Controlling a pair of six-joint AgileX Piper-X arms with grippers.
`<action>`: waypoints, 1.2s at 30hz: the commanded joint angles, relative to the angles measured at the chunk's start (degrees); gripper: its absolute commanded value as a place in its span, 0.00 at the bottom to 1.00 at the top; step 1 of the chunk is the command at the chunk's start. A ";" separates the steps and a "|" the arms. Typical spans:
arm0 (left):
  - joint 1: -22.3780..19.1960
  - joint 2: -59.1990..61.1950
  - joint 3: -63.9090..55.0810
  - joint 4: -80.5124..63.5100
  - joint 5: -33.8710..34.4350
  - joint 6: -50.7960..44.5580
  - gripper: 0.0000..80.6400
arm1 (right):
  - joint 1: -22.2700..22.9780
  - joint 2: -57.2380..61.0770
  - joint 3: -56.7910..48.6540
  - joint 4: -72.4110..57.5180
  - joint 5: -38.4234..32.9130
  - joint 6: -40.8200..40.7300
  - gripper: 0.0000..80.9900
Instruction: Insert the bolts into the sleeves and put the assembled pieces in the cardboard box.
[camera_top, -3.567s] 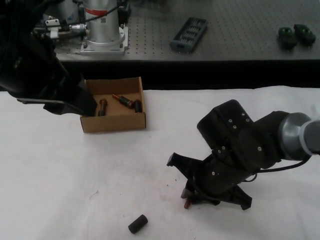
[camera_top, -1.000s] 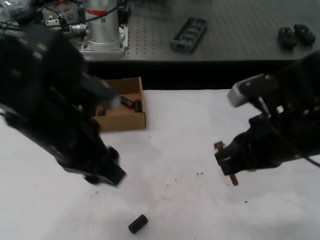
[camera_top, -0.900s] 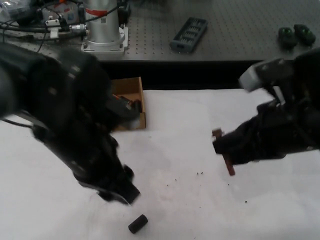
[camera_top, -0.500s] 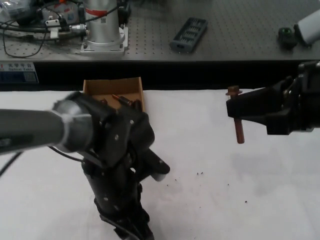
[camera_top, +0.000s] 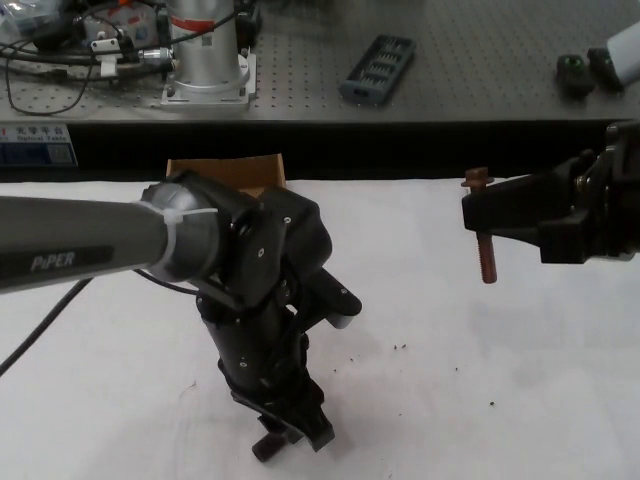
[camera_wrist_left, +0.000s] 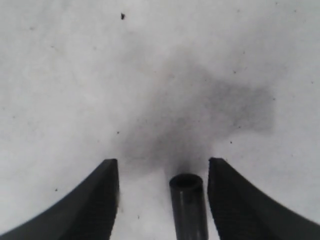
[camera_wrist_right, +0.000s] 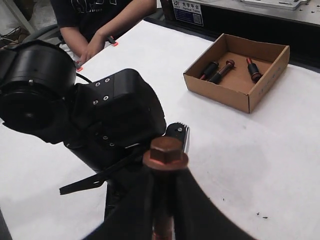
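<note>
Judged well along: three assembled pieces (camera_wrist_right: 222, 70) already in the brown cardboard box (camera_wrist_right: 215, 91), one pairing left. Spread wide in the left gripper (camera_wrist_left: 161, 172), fingers either side of a matte black tubular sleeve (camera_wrist_left: 188, 207) flat on the white bench (camera_top: 450, 420), touching nothing. Clamped upright in the right gripper (camera_top: 480, 210) fingers above the bench, a coppery hex-headed bolt (camera_top: 485, 258).
</note>
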 joint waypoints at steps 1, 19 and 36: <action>-0.22 1.46 -0.66 1.64 -0.32 -0.20 0.50 | -0.37 -0.48 -0.13 -0.78 -0.90 -1.09 0.05; -0.22 2.38 -0.54 4.58 -0.32 -3.14 0.27 | -5.43 2.03 -0.13 -1.70 -0.87 -1.41 0.05; -0.22 -11.30 14.17 -18.40 6.14 -17.72 0.01 | -7.17 13.15 -0.13 -11.41 -13.43 1.23 0.05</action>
